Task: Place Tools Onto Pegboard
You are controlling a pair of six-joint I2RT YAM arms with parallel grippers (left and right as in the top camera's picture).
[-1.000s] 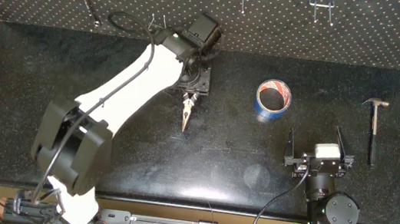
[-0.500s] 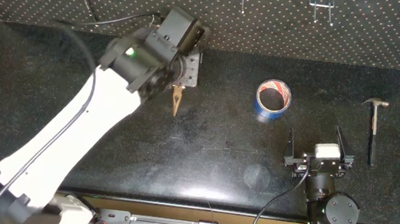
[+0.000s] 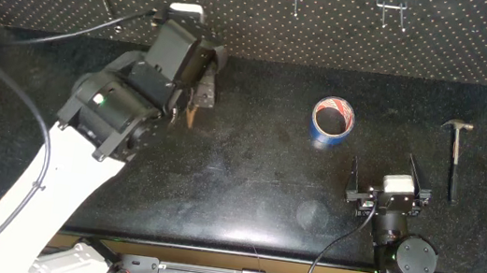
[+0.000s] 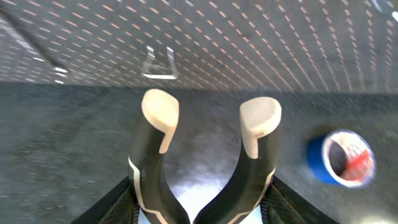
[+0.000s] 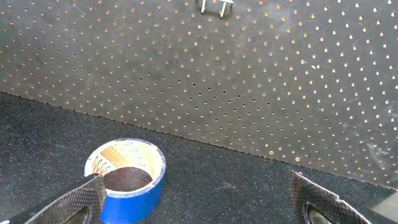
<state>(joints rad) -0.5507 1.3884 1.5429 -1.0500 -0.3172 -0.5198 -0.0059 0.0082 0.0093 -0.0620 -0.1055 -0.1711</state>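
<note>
Black-and-cream pliers [image 4: 148, 165]: were held clear of the worktop [image 3: 247, 184] by the left gripper [image 4: 202, 210], with the handles spread and aimed at the pegboard [image 3: 353, 24], probably so they could straddle a peg.
Left jaws: were clamped on the pliers at the pivot end, which left both cream handle tips free.
Wire hook [image 4: 158, 62]: stood on the pegboard just beyond one handle tip, apart from it, and looked the likely target.
Left wrist view: showed the open handles nearly lined up with that hook, a relation the top view hid under the arm's wrist.
Top view: gave the layout instead, with the left arm reaching to the board's lower edge and a wrench [image 3: 106, 1] hung at the board's left.
Tape roll [image 3: 332, 122]: lay flat on the worktop, well to the right of the pliers, not yet hung.
Hammer [image 3: 455, 155]: lay near the worktop's right end, also unhung.
Right gripper [image 3: 384, 177]: sat near its base with its jaws wide and empty, and its own view faced the tape roll and the board behind it.
</note>
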